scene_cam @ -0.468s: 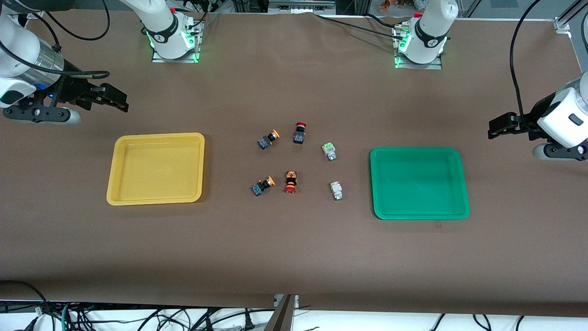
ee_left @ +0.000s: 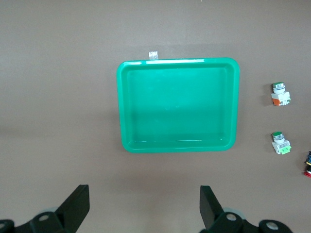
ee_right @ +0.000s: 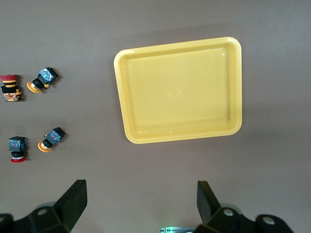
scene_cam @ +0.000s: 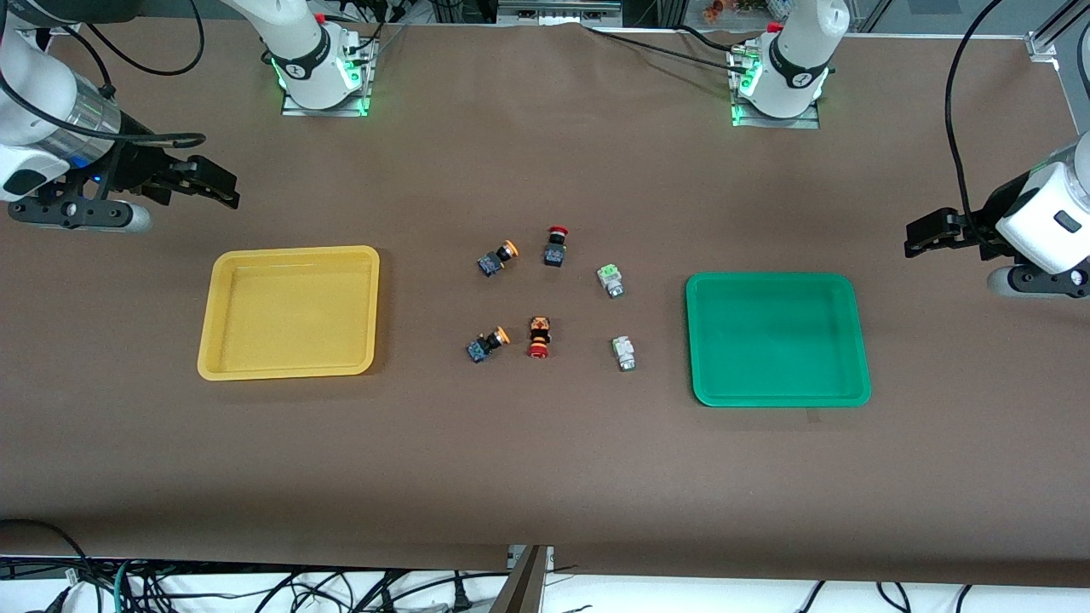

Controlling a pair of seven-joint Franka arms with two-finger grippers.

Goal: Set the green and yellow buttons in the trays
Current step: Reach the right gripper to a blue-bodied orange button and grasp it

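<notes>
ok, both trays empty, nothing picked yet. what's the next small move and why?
Probably bring the right gripper, open and hanging off the yellow tray's end of the table, in over the nearer yellow button, which lies loose beside that tray. The left gripper, also open, waits near the green tray.

No readable text, label or number shows on anything here.

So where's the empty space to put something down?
Both trays hold nothing: the yellow tray and the green tray. Bare table runs between each tray and the buttons, and along the whole strip nearer the camera. It is crowded only in the middle, where six buttons cluster. Both tools, left and right, wait open at the table's ends.
</notes>
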